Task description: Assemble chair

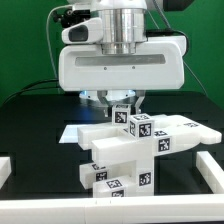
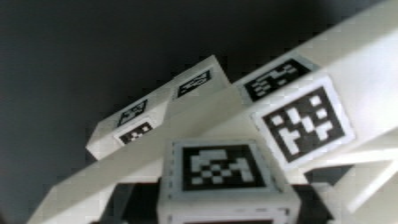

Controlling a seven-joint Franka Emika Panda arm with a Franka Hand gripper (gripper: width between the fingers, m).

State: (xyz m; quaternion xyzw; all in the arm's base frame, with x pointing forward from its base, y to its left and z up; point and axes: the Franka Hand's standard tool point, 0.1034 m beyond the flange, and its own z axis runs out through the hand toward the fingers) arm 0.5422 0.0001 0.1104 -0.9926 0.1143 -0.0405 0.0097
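Note:
Several white chair parts with black marker tags lie piled in the middle of the black table. A long bar (image 1: 165, 130) lies across the pile's top. A wider block (image 1: 113, 172) stands below it at the front. My gripper (image 1: 122, 103) hangs straight above the pile, shut on a small square-ended tagged post (image 1: 122, 114). In the wrist view the post (image 2: 222, 172) sits between my dark fingers (image 2: 146, 198), with the gripper (image 2: 228, 204) closed on its sides. Beneath it run the long bar (image 2: 294, 105) and another tagged part (image 2: 164, 108).
A thin flat white piece (image 1: 73, 132) lies on the table at the exterior view's left of the pile. Low white rails border the table at the left (image 1: 6, 168), the right (image 1: 212, 168) and the front (image 1: 110, 212). The arm's wide white body hangs above the pile.

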